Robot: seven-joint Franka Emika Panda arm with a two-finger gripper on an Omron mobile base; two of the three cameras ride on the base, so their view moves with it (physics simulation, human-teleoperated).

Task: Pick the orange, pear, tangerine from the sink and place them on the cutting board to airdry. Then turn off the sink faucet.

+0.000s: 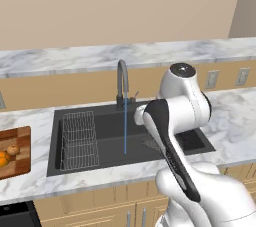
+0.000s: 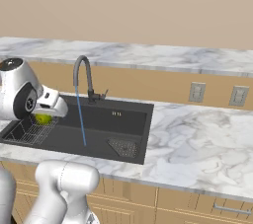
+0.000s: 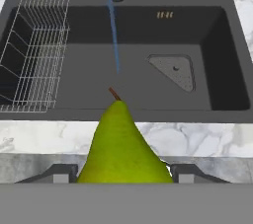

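My gripper [image 3: 121,174] is shut on the pear [image 3: 122,146], a yellow-green fruit with its stem pointing away from the hand. In the right base view the pear [image 2: 43,118] hangs under the hand, above the left part of the sink [image 2: 113,124], a dark grey basin. At the far left the wooden cutting board [image 1: 20,138] carries two orange-coloured fruits [image 1: 13,149] [image 1: 4,159], the orange and the tangerine; I cannot tell which is which. The gooseneck sink faucet [image 1: 122,83] pours a thin blue stream [image 1: 125,131] into the sink [image 1: 107,131].
A wire rack [image 1: 77,138] fills the sink's left side and a drain grate [image 3: 175,70] lies at its right. Marble counter [image 2: 197,139] surrounds the basin. Wall outlets [image 2: 196,92] sit at the right. A dark stove corner [image 1: 15,215] is below the board.
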